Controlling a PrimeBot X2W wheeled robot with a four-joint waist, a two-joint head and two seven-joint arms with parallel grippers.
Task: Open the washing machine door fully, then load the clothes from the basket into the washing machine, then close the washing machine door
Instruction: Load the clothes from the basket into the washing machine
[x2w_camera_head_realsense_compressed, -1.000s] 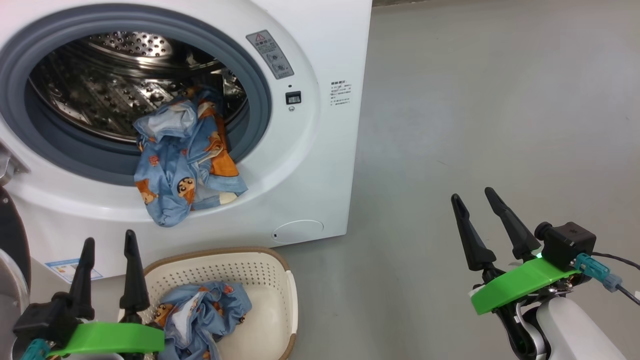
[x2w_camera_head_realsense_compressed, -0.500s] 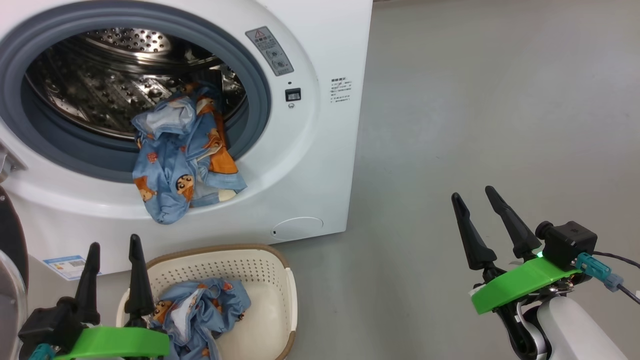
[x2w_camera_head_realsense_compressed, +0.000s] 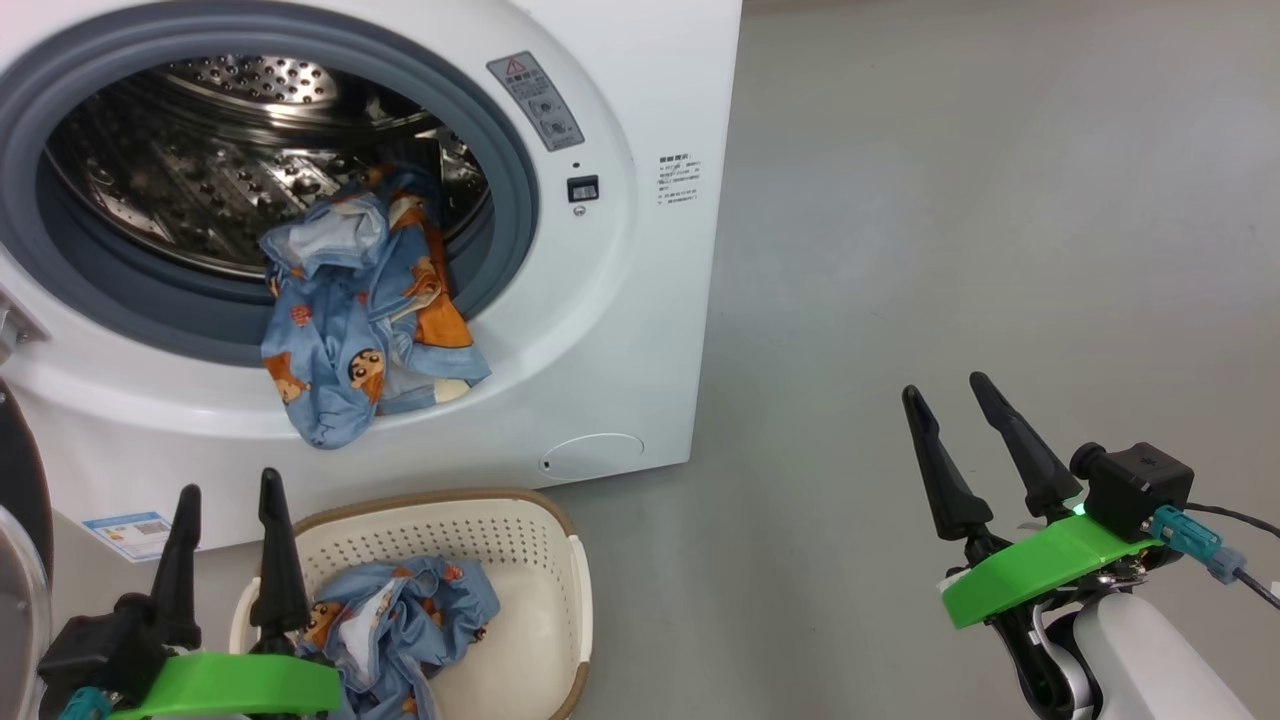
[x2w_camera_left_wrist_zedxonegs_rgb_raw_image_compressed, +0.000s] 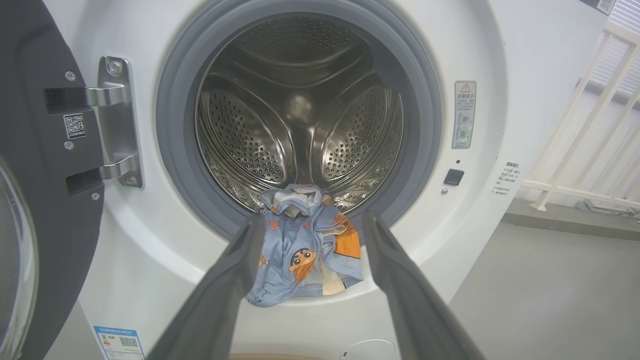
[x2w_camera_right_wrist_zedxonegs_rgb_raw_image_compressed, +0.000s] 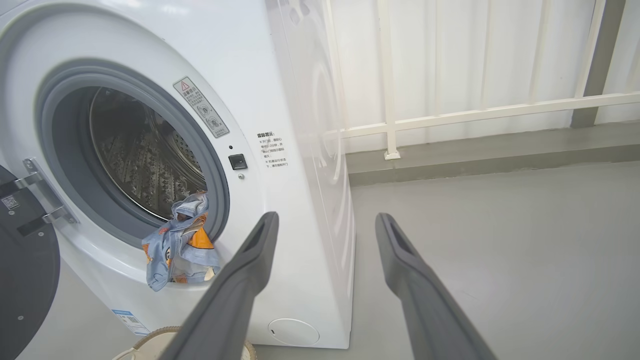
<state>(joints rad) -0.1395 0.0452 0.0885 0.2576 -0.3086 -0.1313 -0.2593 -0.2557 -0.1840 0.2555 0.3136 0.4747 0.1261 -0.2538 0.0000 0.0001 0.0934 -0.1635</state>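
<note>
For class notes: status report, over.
Left gripper, right gripper open, empty. Door open. One garment hangs over the seal, in the door's way; second garment in basket.

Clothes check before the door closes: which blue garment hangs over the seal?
The garment at the washing machine's mouth, spilling over the grey seal; the other garment lies crumpled in the basket.
</note>
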